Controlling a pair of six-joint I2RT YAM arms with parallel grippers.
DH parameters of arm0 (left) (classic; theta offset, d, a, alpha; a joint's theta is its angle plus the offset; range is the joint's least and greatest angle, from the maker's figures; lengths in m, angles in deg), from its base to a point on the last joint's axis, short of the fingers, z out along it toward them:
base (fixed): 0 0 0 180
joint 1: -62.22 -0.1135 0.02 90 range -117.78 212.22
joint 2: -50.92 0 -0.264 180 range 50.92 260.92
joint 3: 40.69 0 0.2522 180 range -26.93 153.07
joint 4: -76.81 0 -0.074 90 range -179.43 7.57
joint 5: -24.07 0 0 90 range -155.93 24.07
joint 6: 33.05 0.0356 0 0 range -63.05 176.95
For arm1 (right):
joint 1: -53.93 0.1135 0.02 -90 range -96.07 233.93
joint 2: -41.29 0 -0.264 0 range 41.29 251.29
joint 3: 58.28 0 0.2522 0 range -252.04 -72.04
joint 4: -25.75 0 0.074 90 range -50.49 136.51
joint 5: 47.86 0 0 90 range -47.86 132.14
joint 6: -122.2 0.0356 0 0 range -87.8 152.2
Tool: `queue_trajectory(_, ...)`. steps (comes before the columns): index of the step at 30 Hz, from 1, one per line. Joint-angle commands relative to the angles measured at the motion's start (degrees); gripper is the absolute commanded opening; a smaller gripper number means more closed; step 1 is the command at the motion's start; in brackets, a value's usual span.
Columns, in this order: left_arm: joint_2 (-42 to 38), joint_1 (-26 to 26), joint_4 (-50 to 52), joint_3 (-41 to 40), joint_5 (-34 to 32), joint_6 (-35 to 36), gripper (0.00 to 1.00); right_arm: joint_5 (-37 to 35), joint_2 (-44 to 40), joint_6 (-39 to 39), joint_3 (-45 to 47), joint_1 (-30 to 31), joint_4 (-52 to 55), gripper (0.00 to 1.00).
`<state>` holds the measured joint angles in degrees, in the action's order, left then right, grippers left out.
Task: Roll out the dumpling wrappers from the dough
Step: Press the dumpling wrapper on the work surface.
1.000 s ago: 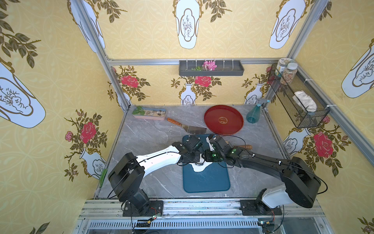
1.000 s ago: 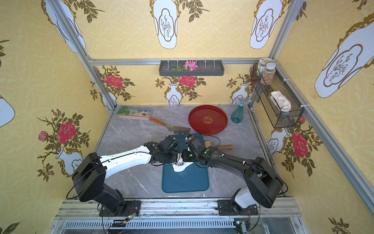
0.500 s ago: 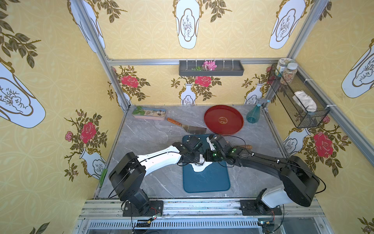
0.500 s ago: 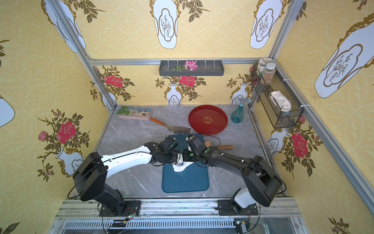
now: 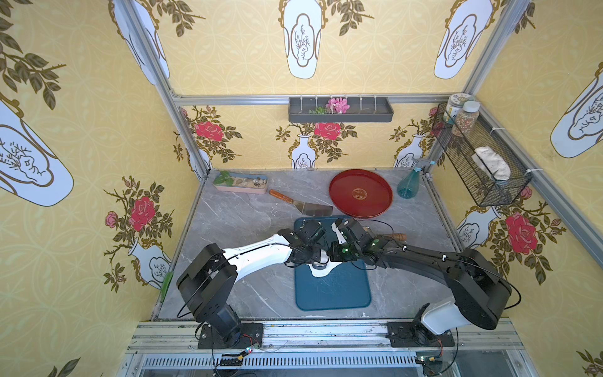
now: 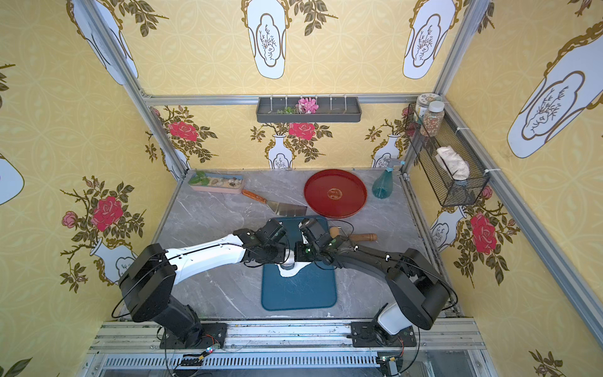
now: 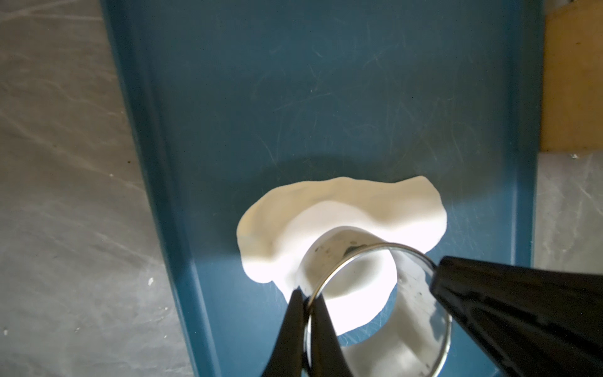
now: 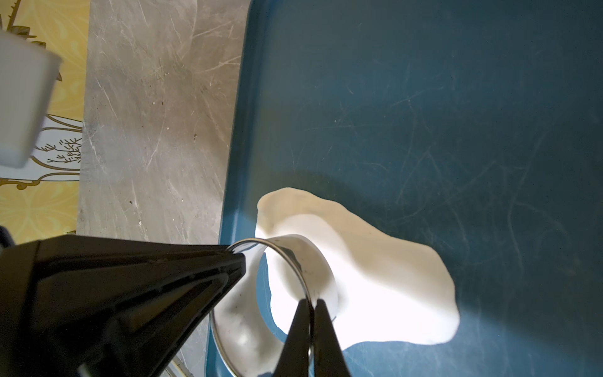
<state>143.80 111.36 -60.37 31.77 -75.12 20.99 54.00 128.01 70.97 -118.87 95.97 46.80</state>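
We are pinching the steel ring (image 7: 339, 243) by its thin rim from two sides. The left gripper (image 7: 306, 305) is clamping the left edge and the right gripper (image 8: 310, 308) the right edge, each with jaws almost together on the metal. The ring is standing upright on the white dough (image 7: 329, 202), which is lying on the blue mat (image 7: 326, 98), left of its middle. The wrapper (image 7: 355, 277) is the patch of dough inside the ring. It is not yet freed, and blue is showing along one side, so it may be coming out short of round. We are judging it light, soft, limp and slightly sticky, so sliding under its edge seems safest. The ring is looking stiff and shiny, the dough matte and wavy-edged, and the mat scratched.
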Motion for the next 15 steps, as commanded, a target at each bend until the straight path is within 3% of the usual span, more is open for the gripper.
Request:
queue_trajectory(1,0.02,-0.10,-2.81,-0.20,1.35,0.28,0.00,-0.64,0.51,0.03,0.07,0.02,-1.05,0.11)
queue_trajectory(15,0.81,-0.27,-3.64,-0.30,1.72,0.63,0.00,-0.78,0.89,-0.31,-0.20,-0.39,-0.96,0.06)
